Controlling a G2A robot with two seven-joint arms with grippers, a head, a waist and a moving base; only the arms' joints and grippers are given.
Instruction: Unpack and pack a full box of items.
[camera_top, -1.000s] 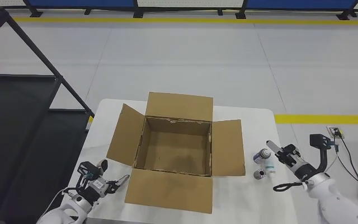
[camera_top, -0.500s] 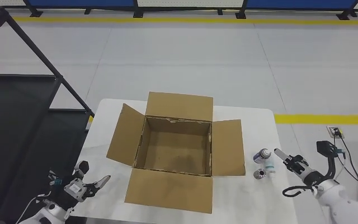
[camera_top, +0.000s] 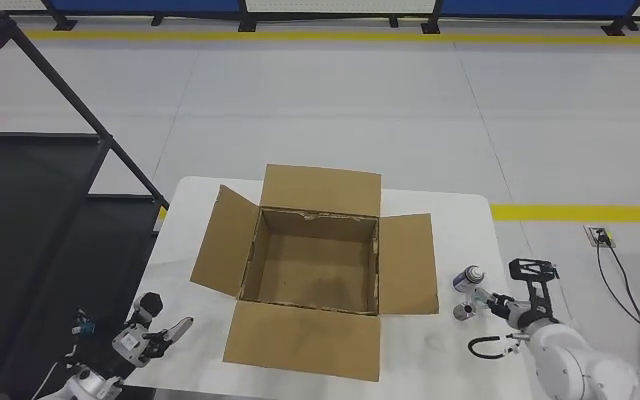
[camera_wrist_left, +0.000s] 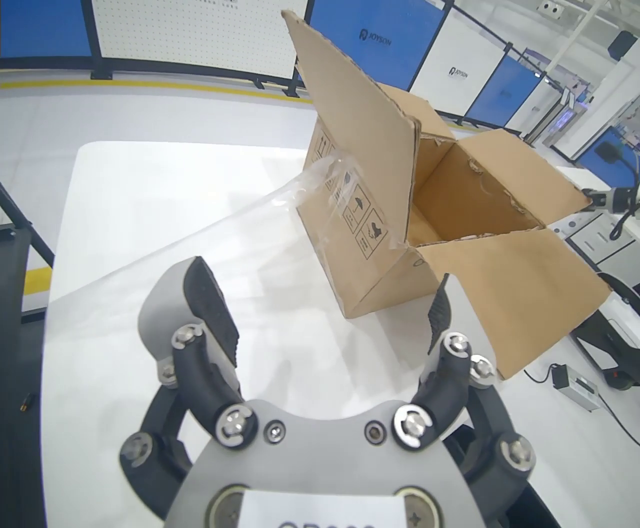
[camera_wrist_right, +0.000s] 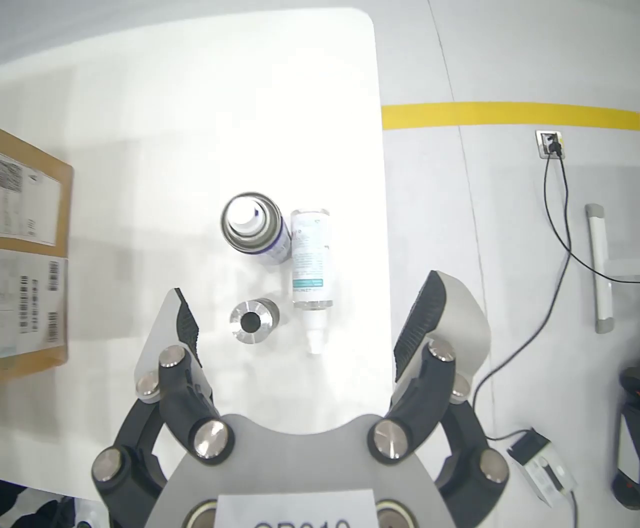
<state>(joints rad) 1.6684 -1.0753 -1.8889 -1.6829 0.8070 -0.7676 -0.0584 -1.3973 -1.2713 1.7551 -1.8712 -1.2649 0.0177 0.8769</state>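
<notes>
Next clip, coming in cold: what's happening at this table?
Nothing is being held at this moment. The cardboard box stands open in the middle of the table, flaps folded out, with no items visible inside. Beside it on the robot's right, a spray can and a metal cylinder stand upright, and a small spray bottle lies flat next to them. The right pincer hovers open above these three, touching none. The left pincer is open and empty near the table's front left corner.

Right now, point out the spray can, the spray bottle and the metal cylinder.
spray can (camera_wrist_right: 256, 227), right wrist view, top dome
spray bottle (camera_wrist_right: 310, 255), right wrist view, label
metal cylinder (camera_wrist_right: 261, 319), right wrist view, top face
</notes>
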